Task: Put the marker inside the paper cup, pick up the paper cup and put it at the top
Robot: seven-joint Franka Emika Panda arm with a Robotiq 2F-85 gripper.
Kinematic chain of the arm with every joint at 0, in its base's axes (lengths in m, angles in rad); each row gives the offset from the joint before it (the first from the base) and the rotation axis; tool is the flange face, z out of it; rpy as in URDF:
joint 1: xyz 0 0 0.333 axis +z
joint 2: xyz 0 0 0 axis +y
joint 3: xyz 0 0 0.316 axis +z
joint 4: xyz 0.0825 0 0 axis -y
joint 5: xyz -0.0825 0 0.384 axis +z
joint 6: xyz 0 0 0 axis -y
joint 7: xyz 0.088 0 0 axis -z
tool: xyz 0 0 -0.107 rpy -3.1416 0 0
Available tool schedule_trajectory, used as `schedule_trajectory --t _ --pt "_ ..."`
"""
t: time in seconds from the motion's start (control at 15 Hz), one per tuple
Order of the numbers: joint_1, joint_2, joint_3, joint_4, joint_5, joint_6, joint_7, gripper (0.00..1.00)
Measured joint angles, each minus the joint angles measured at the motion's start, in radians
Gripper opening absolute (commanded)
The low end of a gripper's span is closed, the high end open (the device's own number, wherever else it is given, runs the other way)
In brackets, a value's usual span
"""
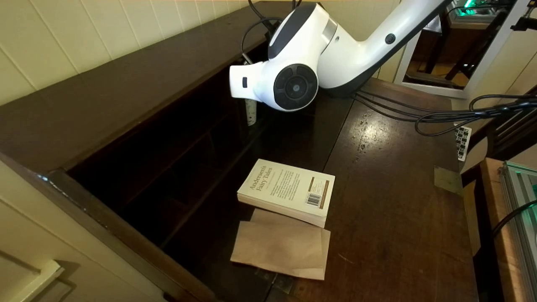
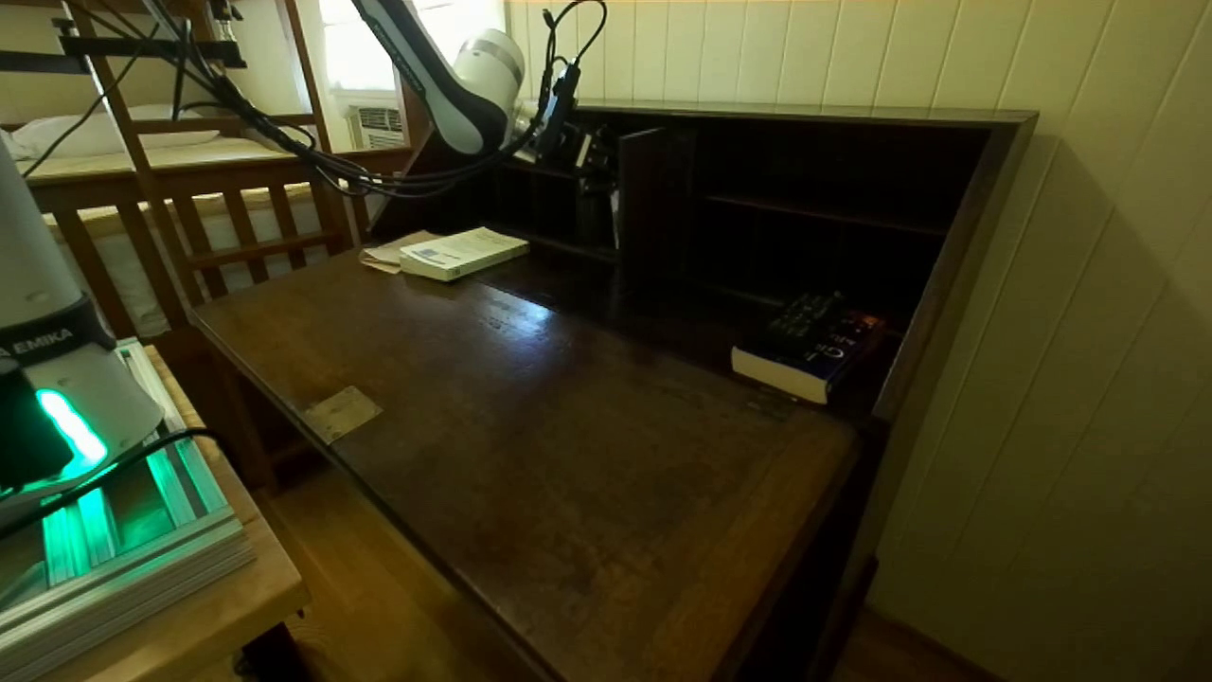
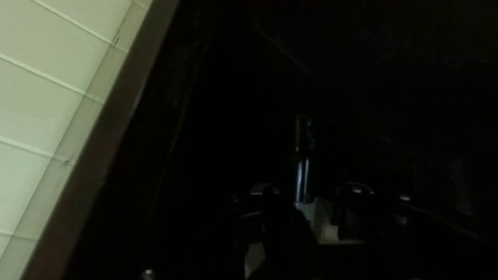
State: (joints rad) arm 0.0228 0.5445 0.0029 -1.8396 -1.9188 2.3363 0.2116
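Cream panelled wall (image 1: 63, 37) backs dark wooden surface (image 1: 386, 201). In exterior view, paper cup (image 1: 251, 113) looks upright beneath arm (image 1: 293, 63), likely so it can serve as holder; top (image 1: 126, 88) lies higher, so final placing probably remains. In exterior view, pale sliver (image 2: 615, 220), likely cup's edge, shows beside dark panel (image 2: 655, 199). In wrist view, probable marker (image 3: 303, 171), slim and glossy, shows at tips of hand (image 3: 311, 191); too dark to tell how wide hand opens or whether it grips anything.

Bed (image 2: 251, 175) and pillow (image 2: 90, 140) show a home bedroom.
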Motion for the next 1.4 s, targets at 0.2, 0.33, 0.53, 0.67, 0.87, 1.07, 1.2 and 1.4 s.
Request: schedule_trajectory --t 0.2,0.33,0.53,0.67,0.87,1.07,1.2,1.4 --pt "-0.001 0.005 0.001 0.007 -0.011 0.007 0.0 0.06" --pt "-0.003 0.01 0.001 0.012 -0.016 0.007 0.0 0.06" --pt "-0.006 0.016 0.001 0.014 -0.019 0.007 0.0 0.06" --pt "-0.007 0.02 0.001 0.014 -0.019 0.007 0.0 0.06" --pt "-0.008 0.021 0.002 0.014 -0.019 0.007 0.0 0.06" --pt "-0.007 0.021 0.004 0.016 -0.019 0.007 0.0 0.06" --pt "-0.007 0.021 0.006 0.019 -0.019 0.007 0.0 0.06" --pt "-0.007 0.021 0.011 0.022 -0.019 0.007 0.0 0.06"
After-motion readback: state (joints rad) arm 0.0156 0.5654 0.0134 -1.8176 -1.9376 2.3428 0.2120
